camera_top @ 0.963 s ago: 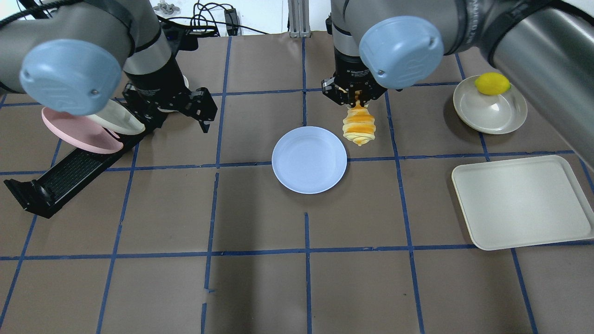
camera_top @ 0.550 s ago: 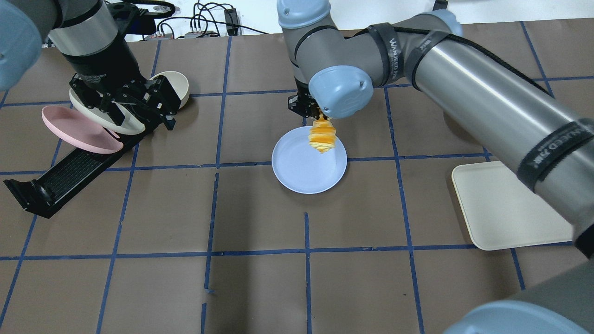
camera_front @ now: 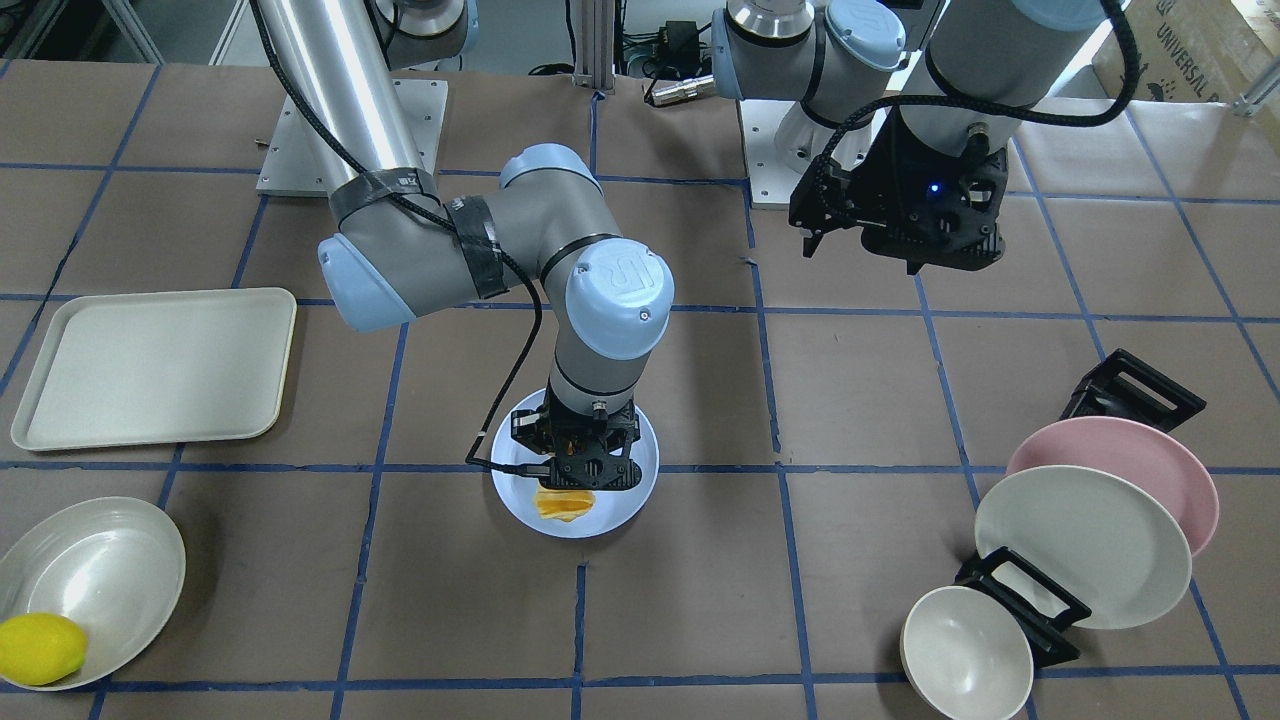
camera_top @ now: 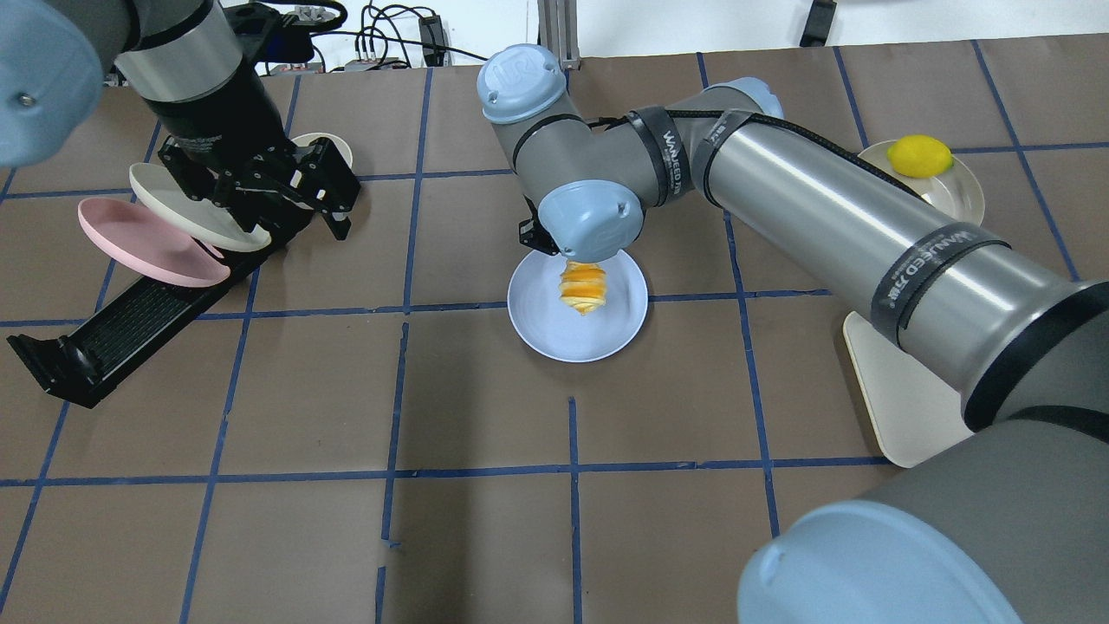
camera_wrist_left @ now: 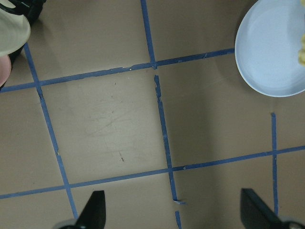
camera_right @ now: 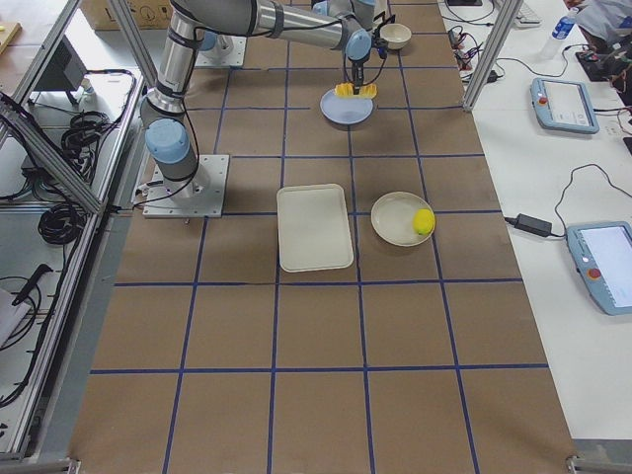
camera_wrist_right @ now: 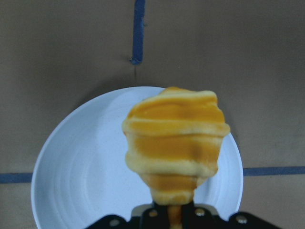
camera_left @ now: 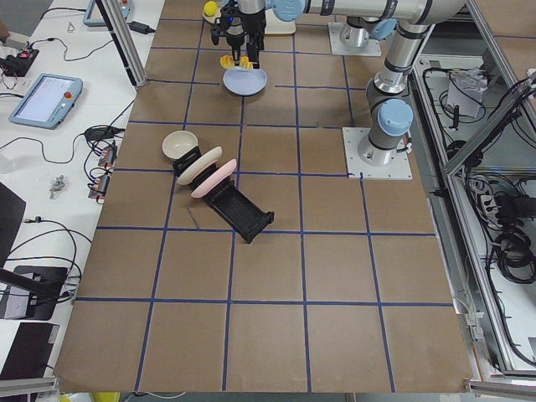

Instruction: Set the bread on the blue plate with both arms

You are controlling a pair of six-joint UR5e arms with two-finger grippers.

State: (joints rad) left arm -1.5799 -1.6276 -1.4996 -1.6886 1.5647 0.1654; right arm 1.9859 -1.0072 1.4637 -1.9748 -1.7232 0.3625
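The bread (camera_top: 583, 289), striped golden-orange and cream, hangs end-down from my right gripper (camera_front: 575, 470), which is shut on its upper end. It is over the middle of the blue plate (camera_top: 546, 334), low above it; I cannot tell whether its tip touches. The right wrist view shows the bread (camera_wrist_right: 174, 148) in front of the plate (camera_wrist_right: 86, 181). My left gripper (camera_top: 333, 204) is open and empty, raised over the table to the left of the plate, next to the dish rack. In the left wrist view its fingers (camera_wrist_left: 95, 212) stand wide apart, with the plate (camera_wrist_left: 271, 52) at the upper right.
A black dish rack (camera_top: 130, 334) at the left holds a pink plate (camera_top: 139, 247) and a cream plate (camera_top: 186, 208), with a small bowl (camera_front: 965, 655) beside them. A cream tray (camera_front: 150, 365) and a bowl (camera_front: 95, 575) with a lemon (camera_front: 40, 648) are on the right arm's side.
My right arm has carried the bread leftward from beside the blue plate to over its middle and lowered it. My left gripper has shifted slightly near the rack.
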